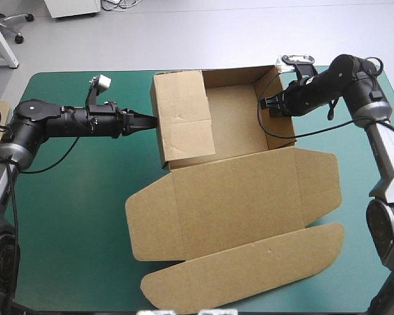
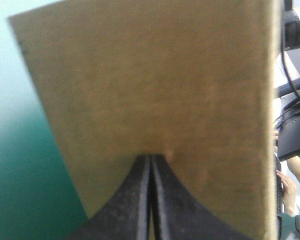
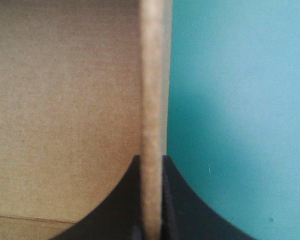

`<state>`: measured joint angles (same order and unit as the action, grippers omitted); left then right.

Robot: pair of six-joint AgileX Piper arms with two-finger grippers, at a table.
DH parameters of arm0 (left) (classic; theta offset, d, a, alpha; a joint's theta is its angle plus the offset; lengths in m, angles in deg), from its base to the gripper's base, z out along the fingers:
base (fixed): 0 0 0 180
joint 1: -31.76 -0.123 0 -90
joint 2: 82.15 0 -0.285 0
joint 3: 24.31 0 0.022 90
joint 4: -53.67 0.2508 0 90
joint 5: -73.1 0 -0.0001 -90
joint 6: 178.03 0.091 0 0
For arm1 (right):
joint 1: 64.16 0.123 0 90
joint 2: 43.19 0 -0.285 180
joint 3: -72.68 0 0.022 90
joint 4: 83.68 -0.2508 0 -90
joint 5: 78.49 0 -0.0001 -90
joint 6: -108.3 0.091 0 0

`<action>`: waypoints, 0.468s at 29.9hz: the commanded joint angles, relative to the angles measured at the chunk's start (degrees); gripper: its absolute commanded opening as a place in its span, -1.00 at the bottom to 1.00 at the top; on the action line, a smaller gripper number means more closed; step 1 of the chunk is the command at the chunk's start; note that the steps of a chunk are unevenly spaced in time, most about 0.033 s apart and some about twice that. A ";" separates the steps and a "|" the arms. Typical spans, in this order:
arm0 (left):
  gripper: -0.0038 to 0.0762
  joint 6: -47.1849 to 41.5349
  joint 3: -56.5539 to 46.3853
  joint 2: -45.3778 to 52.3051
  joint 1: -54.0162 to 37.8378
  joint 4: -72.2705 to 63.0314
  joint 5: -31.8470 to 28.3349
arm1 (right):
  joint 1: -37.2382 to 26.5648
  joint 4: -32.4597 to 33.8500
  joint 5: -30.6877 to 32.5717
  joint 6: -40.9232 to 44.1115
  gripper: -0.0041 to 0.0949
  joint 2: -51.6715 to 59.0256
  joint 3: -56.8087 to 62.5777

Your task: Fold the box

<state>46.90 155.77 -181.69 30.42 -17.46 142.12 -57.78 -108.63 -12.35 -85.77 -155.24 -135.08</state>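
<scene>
On the box [image 1: 240,190], right pincer [image 3: 152,159] pinching the right wall's edge, seen only up close; left pincer [image 2: 151,157] pressed together.

Both arms stretch inward from either side, the left gripper [image 1: 153,119] with fingers pressed together to a point, the right gripper [image 1: 263,103] pinching the box [image 1: 236,190] wall.

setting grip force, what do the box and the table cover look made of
The box looks like brown corrugated cardboard, matte: the right wrist view shows a thick pale cut edge, and creased fold lines run across the flat lid. The cover is teal-green, smooth and matte; fabric or a rubbery mat, I cannot tell which.
</scene>
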 commanded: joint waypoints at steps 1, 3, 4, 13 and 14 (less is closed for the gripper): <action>-0.94 -0.19 1.52 2.94 0.85 -5.88 4.93 | 0.33 -2.24 -1.44 0.63 -0.97 2.34 -1.68; -0.94 -0.19 1.52 2.93 1.39 -6.04 4.93 | 0.40 -2.24 -1.41 0.87 -0.97 2.34 -1.68; -0.94 -0.19 1.52 2.93 1.39 -6.04 4.93 | 0.40 -2.24 -1.41 0.87 -0.97 2.34 -1.68; -0.80 -2.04 1.52 3.63 2.16 -5.21 4.86 | 0.88 -1.78 -0.79 0.87 -0.97 2.34 -1.68; -0.74 -2.04 1.52 3.87 2.16 -5.06 4.86 | 0.88 -1.78 -0.79 0.87 -0.97 2.34 -1.68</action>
<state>45.52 155.77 -181.12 32.03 -18.21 142.13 -57.22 -106.96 -11.98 -85.31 -155.87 -135.08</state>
